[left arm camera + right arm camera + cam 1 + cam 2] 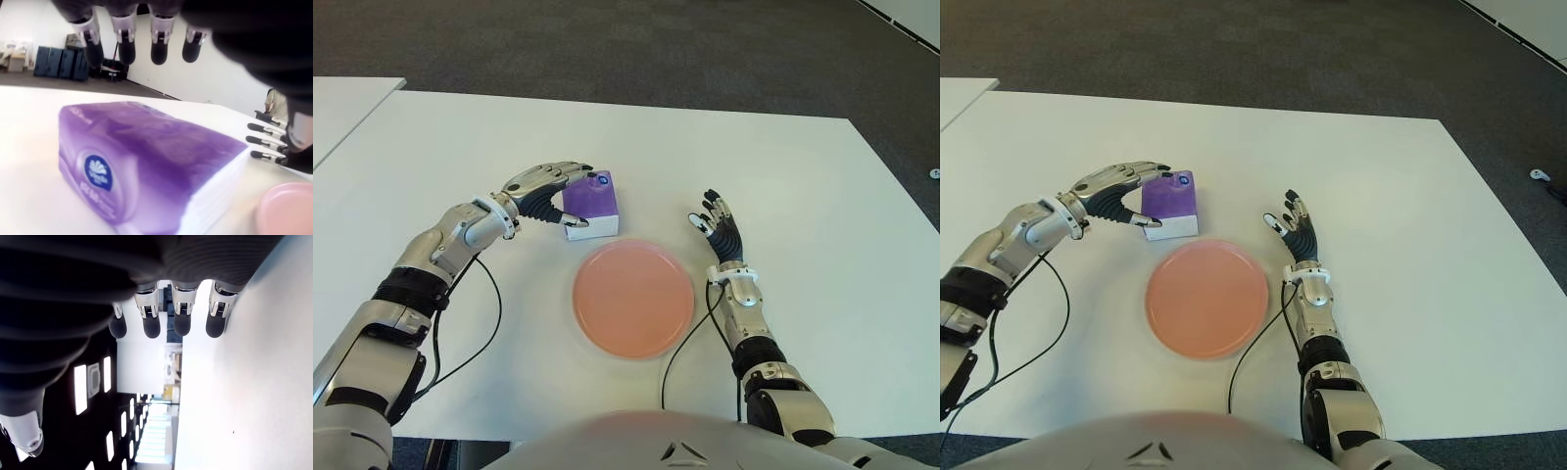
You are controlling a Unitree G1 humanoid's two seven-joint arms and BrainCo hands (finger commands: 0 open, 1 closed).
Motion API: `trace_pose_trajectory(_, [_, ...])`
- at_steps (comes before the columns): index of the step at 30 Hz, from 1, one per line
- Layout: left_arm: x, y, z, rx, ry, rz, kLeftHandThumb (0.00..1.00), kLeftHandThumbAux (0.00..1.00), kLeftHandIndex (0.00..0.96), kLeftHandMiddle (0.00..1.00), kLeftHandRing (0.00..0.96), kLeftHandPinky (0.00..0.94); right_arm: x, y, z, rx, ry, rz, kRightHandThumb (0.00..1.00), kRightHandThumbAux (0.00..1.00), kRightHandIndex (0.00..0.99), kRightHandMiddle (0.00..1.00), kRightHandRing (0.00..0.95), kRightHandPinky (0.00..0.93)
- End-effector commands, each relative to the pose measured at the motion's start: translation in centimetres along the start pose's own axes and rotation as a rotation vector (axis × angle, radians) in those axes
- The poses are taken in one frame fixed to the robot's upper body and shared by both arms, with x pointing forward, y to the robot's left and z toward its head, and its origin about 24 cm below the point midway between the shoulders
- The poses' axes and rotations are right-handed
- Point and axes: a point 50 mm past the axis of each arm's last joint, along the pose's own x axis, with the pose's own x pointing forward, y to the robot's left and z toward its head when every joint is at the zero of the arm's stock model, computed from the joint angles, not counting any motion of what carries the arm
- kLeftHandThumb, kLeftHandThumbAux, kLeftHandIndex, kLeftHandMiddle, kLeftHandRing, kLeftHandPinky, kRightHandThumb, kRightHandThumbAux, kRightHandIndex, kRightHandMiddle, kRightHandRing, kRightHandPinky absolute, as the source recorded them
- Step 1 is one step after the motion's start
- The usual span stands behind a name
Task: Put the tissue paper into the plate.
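A purple tissue pack lies flat on the white table, just behind the pink plate. My left hand reaches it from the left, with its fingers over the pack's top and its thumb at the near side. In the left wrist view the fingertips hover above the pack with a gap, so the hand is open and holds nothing. My right hand shows to the right of the plate, fingers straight and spread.
A second white table adjoins at the far left. Black cables run from both wrists across the table toward its near edge. Dark carpet lies beyond the far edge.
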Motion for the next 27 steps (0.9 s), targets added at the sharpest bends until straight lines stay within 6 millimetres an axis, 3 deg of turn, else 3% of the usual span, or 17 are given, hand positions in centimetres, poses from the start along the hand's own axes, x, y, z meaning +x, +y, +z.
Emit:
trace_pose_trajectory(1, [0.8,-0.6,-0.1,0.11,-0.006,0.01,0.038,0.374,0.0,0.0,0.0,0.0,-5.1,0.0,-6.1,0.032,0.312,-0.032,0.025,0.58,0.0,0.0,0.0,0.0])
trace_pose_trajectory(27, [2.9,-1.3,-1.3,0.397,0.016,0.193,0.0,0.372,0.0,0.0,0.0,0.0,-5.2,0.7,-5.9,0.032,0.303,-0.019,0.022,0.583,0.0,0.0,0.0,0.0])
